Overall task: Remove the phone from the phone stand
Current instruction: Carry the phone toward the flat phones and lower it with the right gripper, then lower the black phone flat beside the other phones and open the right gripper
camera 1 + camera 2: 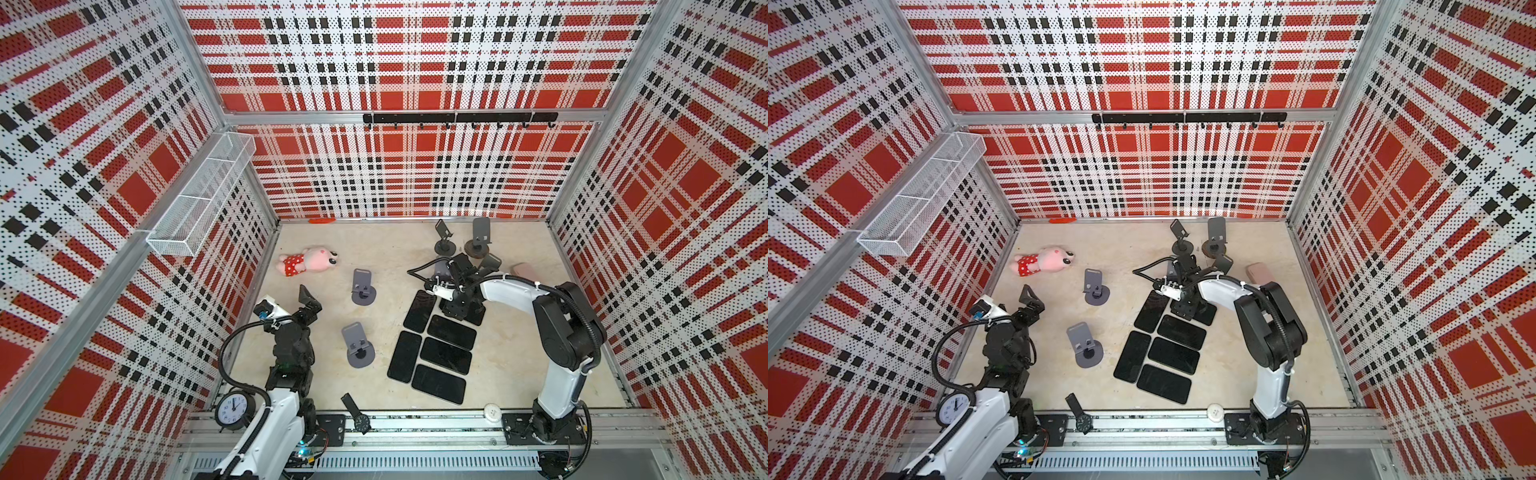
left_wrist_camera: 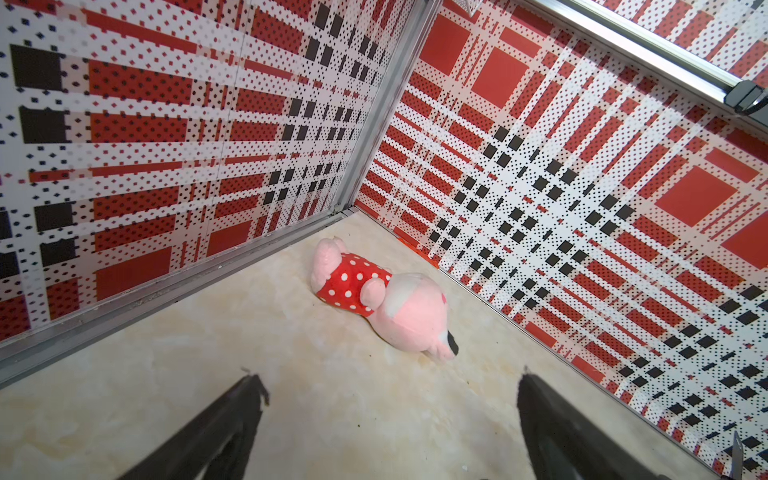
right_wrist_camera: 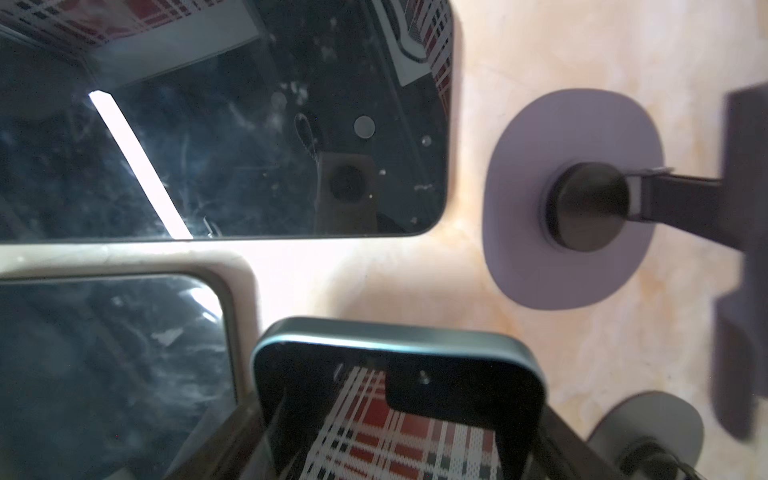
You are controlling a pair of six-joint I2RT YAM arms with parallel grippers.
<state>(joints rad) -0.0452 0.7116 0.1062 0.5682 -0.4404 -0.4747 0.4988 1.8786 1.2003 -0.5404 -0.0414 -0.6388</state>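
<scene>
My right gripper point(image 3: 399, 455) pinches the dark phone with a teal rim point(image 3: 399, 338); my left gripper point(image 2: 390, 380) hangs with its fingers spread wide.
The phone is off the lilac round-based phone stand point(image 3: 523, 174), which stands just beside it, right of the middle of the beige stone-look surface point(image 3: 519, 41), next to 2 black phones lying flat point(image 3: 249, 124). My left fingers hover near the left edge, facing the pink plush toy point(image 2: 399, 307).

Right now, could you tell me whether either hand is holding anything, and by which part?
The right hand grips a phone across its width, by the two long edges near one end. The left hand is open and empty.
</scene>
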